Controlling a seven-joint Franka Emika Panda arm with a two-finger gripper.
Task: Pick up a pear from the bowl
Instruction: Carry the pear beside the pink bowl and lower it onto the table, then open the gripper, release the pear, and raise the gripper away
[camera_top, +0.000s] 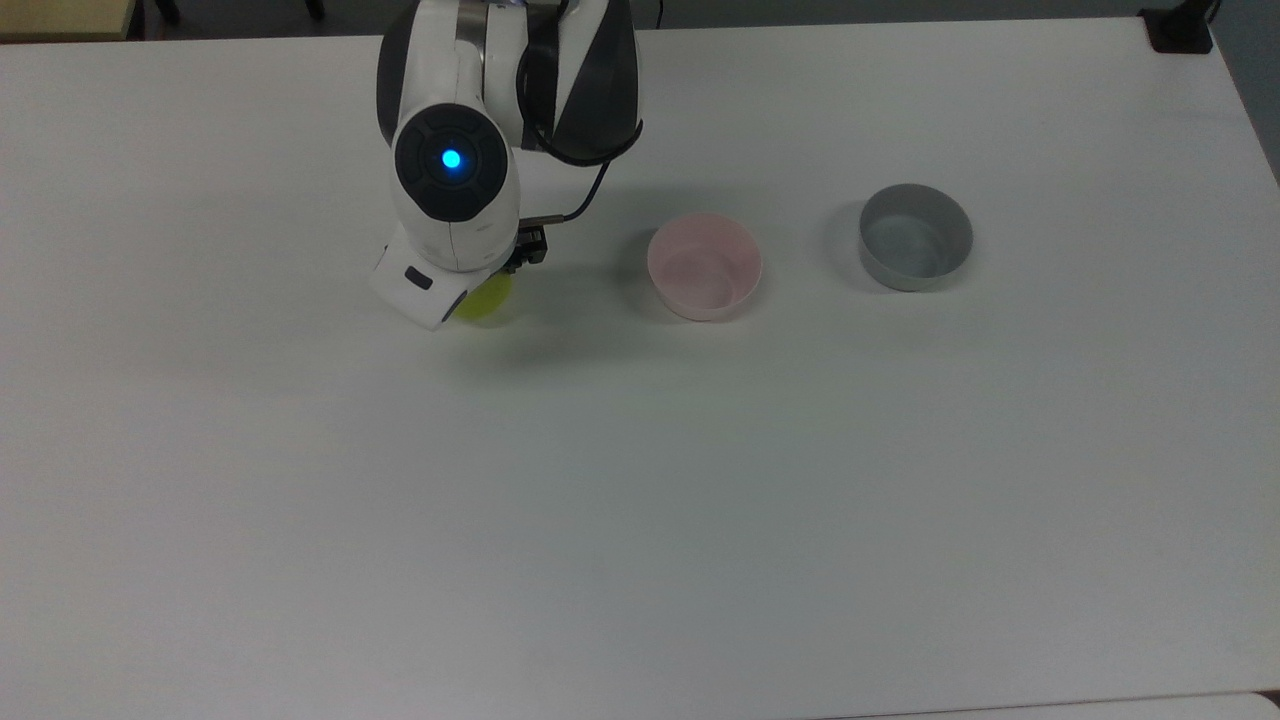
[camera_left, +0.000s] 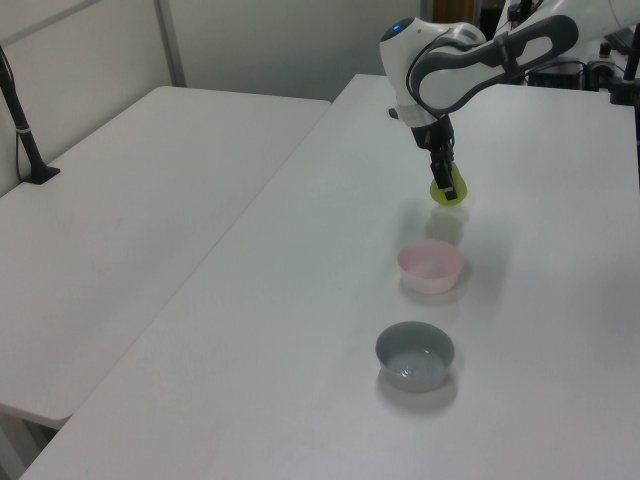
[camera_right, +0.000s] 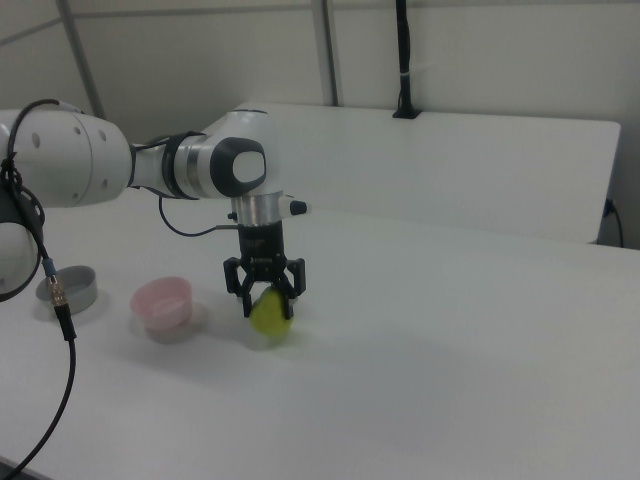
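Observation:
The yellow-green pear (camera_right: 269, 313) hangs just above the white table, held in my gripper (camera_right: 266, 297), whose dark fingers are shut on its top. In the top view most of the pear (camera_top: 487, 296) is hidden under the white wrist, and my gripper (camera_top: 490, 285) is covered too. The left view shows the pear (camera_left: 447, 189) close to its own shadow, with the gripper (camera_left: 441, 182) above it. The pale pink bowl (camera_top: 704, 265) stands empty to the top view's right of the pear. The bowl (camera_right: 162, 301) is at the right view's left, (camera_left: 431, 266) nearer the camera in the left view.
A grey bowl (camera_top: 915, 236) stands empty farther to the top view's right of the pink one. A black cable (camera_right: 60, 300) hangs at the right view's left. A second white table (camera_left: 130, 200) adjoins on the left view's left, with a black post (camera_left: 25, 130) on it.

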